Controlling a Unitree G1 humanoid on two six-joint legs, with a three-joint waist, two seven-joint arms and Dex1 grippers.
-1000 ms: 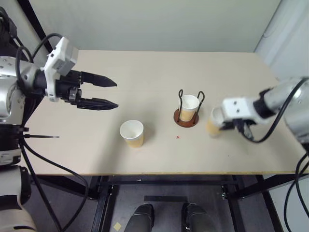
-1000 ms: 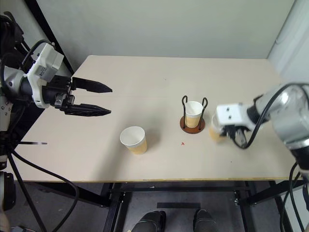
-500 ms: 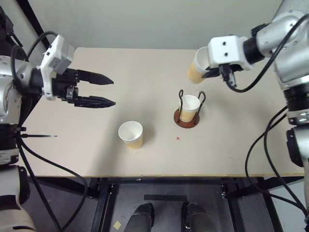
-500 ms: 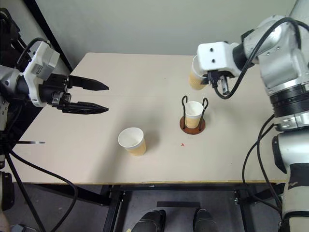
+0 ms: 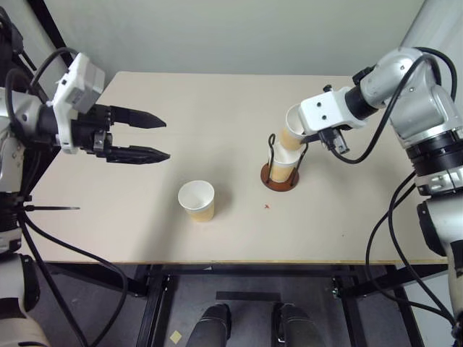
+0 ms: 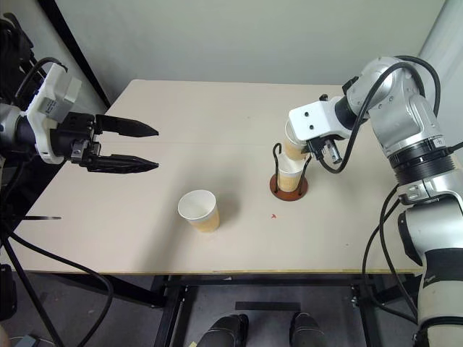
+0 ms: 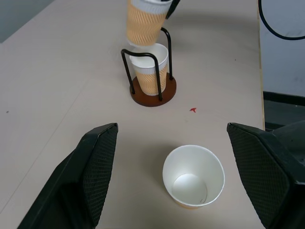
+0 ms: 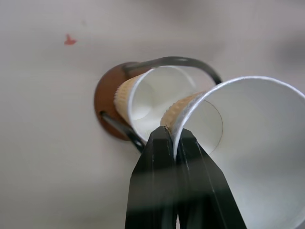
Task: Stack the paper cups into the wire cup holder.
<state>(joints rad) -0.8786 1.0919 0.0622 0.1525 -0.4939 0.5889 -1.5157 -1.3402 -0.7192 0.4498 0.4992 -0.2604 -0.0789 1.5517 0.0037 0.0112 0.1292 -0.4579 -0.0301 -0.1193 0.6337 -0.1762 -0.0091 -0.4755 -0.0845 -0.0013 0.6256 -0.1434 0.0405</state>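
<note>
A paper cup [image 5: 293, 124] is pinched at its rim by the right gripper [image 8: 174, 143], fingers closed, just above the cup [image 7: 151, 71] seated in the wire cup holder [image 5: 279, 176]. Left gripper [image 5: 152, 137] is held wide open, empty. A third cup [image 5: 197, 199] stands on the surface [image 5: 217, 108].

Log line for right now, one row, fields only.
step: second cup over holder | right gripper: pinching its rim | left gripper: open, idle | third cup: on table

The held cup [image 7: 145, 21] has its rim chopped off by the frame edge in the left wrist view. In the right wrist view, that cup covers part of the wire cup holder [image 8: 107, 102].
</note>
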